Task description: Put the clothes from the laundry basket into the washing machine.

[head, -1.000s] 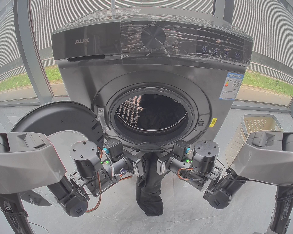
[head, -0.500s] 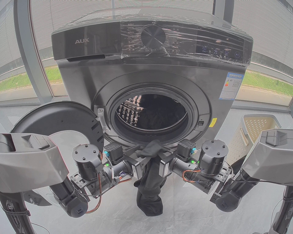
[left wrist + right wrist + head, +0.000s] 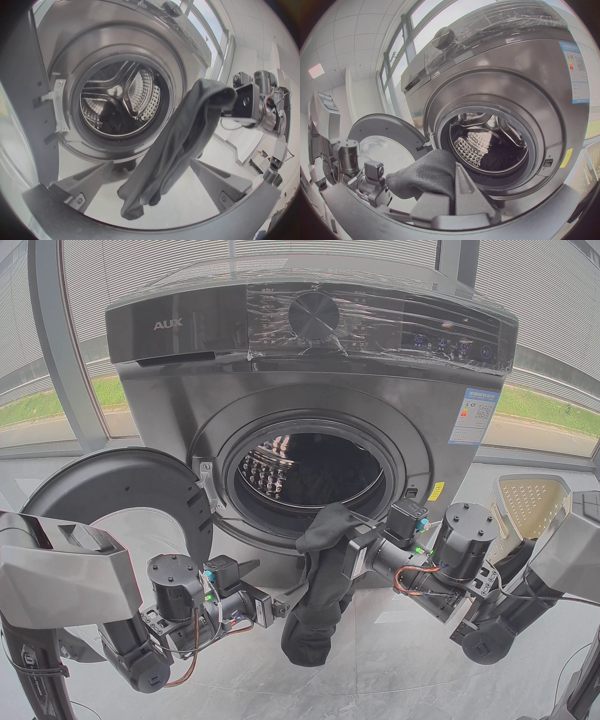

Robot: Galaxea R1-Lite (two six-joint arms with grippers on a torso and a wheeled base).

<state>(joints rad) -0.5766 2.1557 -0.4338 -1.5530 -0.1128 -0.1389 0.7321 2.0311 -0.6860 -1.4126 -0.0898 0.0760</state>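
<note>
A blue-and-white label [image 3: 473, 416] and a yellow sticker [image 3: 436, 490] are borne on the washing machine [image 3: 312, 384], right of its mouth. The door [image 3: 119, 490] is swung open to the left. A dark garment [image 3: 319, 596] is clamped at its top by the right gripper [image 3: 349, 532] at the near rim and hangs toward the grey tiled floor [image 3: 387, 671]. The left gripper [image 3: 281, 577] is held lower left, jaws spread, gripping nothing. The laundry basket [image 3: 531, 502] stands at the right, before tall windows. Dark clothing [image 3: 500, 157] inside the drum is shown in the right wrist view.
</note>
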